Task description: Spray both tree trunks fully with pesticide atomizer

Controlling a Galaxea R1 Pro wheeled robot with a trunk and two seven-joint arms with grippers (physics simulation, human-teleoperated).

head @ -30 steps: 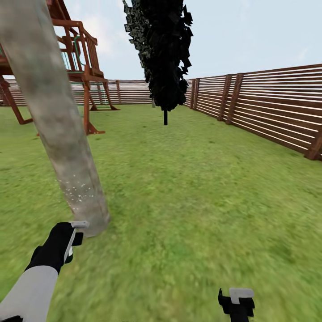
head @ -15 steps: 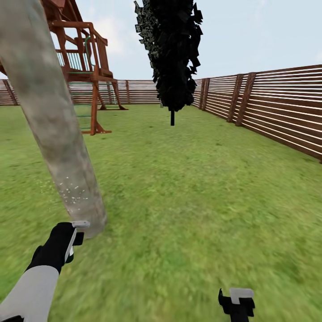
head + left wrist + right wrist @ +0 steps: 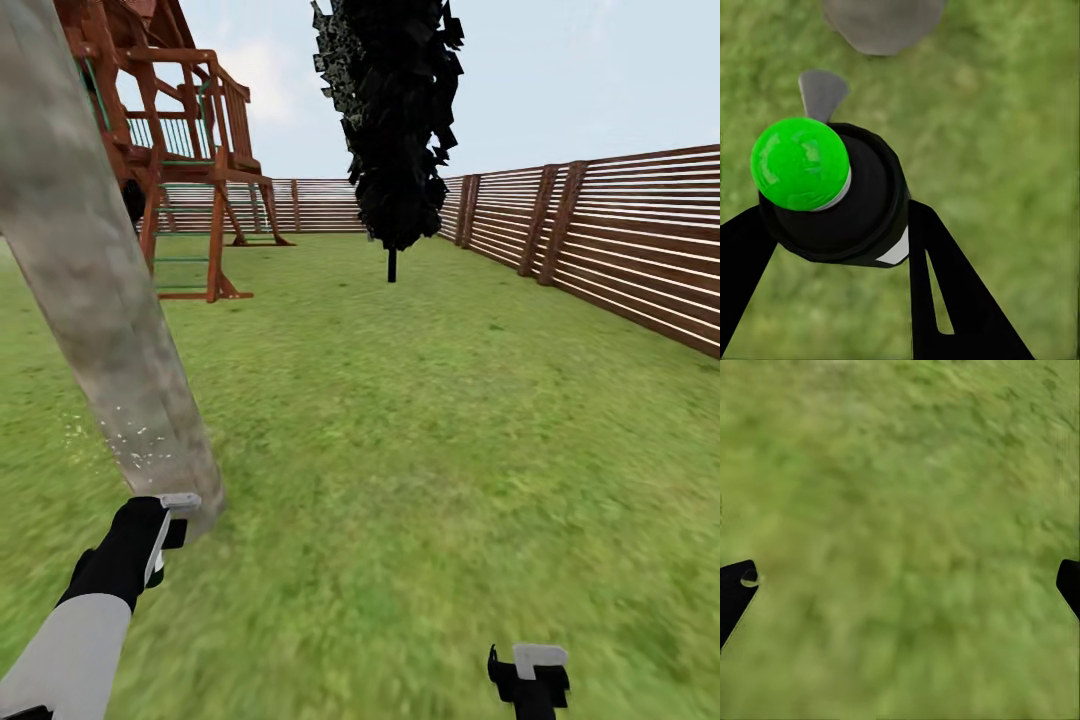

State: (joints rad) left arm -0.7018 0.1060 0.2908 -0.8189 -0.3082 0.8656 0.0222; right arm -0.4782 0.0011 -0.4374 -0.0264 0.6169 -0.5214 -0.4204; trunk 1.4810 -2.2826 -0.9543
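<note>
Blurred green grass (image 3: pixel 900 525) spreads across the right wrist view, mottled in lighter yellow-green and darker patches, with no stone or other object lying on it. The right gripper (image 3: pixel 900 585) looks straight down at this ground, and of it just two black fingertips (image 3: pixel 733 589) show, one poking in from each side edge of the picture. They stand well apart with bare lawn between them and nothing held, and the tip on one side carries a small pale curved mark near its end.
</note>
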